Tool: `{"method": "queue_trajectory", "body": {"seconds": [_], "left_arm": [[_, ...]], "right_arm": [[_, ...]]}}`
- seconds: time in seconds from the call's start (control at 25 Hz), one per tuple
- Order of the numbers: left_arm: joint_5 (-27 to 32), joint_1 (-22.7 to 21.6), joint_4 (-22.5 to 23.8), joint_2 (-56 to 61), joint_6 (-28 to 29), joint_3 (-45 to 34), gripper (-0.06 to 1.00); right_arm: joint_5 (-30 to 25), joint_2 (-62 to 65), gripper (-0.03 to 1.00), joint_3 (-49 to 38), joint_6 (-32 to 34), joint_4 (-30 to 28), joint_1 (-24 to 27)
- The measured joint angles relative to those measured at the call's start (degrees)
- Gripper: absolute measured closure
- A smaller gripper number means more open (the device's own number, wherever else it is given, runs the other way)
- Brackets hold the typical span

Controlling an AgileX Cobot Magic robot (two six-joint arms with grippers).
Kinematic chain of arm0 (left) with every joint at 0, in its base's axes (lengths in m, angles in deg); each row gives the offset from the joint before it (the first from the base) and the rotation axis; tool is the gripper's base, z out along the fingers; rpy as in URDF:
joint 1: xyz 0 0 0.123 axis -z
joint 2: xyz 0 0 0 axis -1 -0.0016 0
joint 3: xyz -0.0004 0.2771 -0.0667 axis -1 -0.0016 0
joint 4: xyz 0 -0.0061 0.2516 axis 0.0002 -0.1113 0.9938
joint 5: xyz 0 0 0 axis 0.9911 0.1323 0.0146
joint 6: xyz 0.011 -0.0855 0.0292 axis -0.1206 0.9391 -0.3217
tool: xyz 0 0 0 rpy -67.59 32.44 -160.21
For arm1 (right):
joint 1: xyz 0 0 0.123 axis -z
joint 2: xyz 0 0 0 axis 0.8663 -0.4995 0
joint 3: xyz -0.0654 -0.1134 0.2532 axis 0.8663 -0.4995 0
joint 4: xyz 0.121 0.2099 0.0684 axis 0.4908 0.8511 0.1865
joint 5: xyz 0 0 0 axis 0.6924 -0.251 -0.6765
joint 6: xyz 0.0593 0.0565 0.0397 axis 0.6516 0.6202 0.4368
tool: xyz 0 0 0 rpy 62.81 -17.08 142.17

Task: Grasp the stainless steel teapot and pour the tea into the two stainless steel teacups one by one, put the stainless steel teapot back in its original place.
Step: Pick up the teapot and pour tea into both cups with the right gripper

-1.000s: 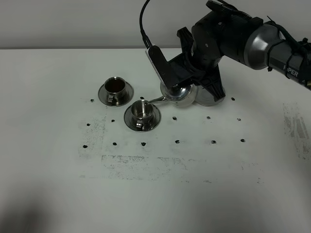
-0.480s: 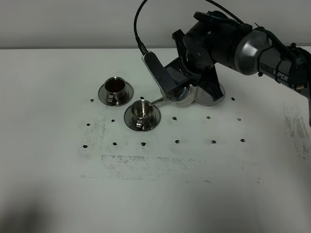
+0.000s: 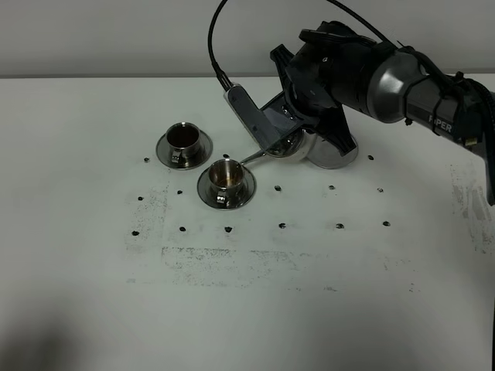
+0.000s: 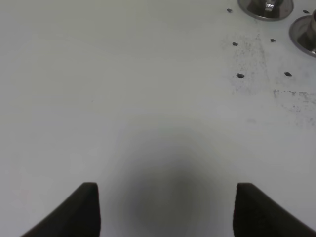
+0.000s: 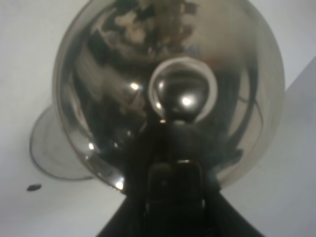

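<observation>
This looks like a robotics lab test bench. A bare white tabletop (image 3: 77, 294) carries a regular grid of small black dots (image 3: 281, 226) and grey scuffed patches (image 3: 201, 259). A blank pale wall (image 3: 116, 39) stands behind, and a black robot arm (image 3: 402, 81) trails a cable (image 3: 215, 39).

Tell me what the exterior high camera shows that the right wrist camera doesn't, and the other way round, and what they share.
Only the exterior high view: two small shiny steel teacups on flared saucers. The far teacup holds dark tea. The near teacup sits at the thin spout of the tilted pot.
Only the right wrist view: the lid's round knob close up.
Both: the shiny bell-shaped stainless steel teapot, the right gripper clamped on it, and the white table.
</observation>
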Motion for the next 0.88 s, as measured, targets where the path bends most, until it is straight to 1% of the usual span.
{"method": "queue_trajectory", "body": {"seconds": [0.28,0.6,0.88], "left_arm": [[0.0,0.0,0.0,0.0,0.0,0.0,0.39],[0.0,0.0,0.0,0.0,0.0,0.0,0.39],[0.0,0.0,0.0,0.0,0.0,0.0,0.39]], "right_arm": [[0.26,0.0,0.77,0.0,0.85,-2.54,-1.69],[0.26,0.0,0.77,0.0,0.96,-5.84,-2.05],[0.33,0.0,0.77,0.0,1.66,-7.47,-3.07]]}}
